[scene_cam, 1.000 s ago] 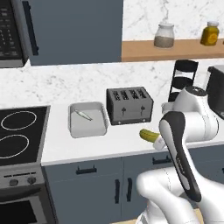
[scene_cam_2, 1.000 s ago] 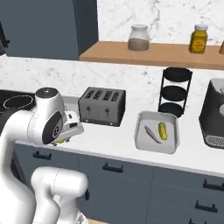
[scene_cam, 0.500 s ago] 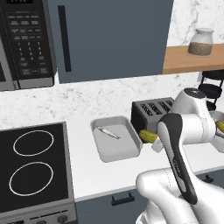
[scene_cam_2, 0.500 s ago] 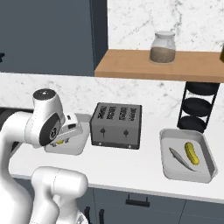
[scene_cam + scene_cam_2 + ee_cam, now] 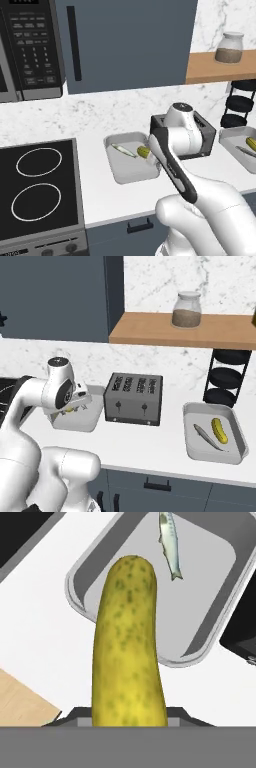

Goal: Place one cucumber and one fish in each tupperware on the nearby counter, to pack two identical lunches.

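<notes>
My gripper (image 5: 147, 153) is shut on a yellow-green cucumber (image 5: 130, 647), held just above the near edge of the left tupperware (image 5: 127, 169). A slender pale fish (image 5: 170, 544) lies on that tray's floor (image 5: 210, 572). From the right side the held cucumber (image 5: 67, 409) hangs over the same tupperware (image 5: 75, 423), beside the gripper (image 5: 73, 405). The fingertips show on both sides of the cucumber in the hand view. The right tupperware (image 5: 186, 421) holds another cucumber (image 5: 218, 430) and a fish (image 5: 207, 437) side by side.
A black toaster (image 5: 134, 399) stands between the two trays on the white counter (image 5: 145, 446). The stove top (image 5: 35, 185) lies left of the left tray. A black tiered rack (image 5: 227, 378) stands behind the right tray, under a wooden shelf (image 5: 165, 331) with a jar.
The whole scene has shifted and grown larger as the base drove closer. The gripper keeps its hold on the cucumber, which now hangs over the left tray instead of the bare counter.
</notes>
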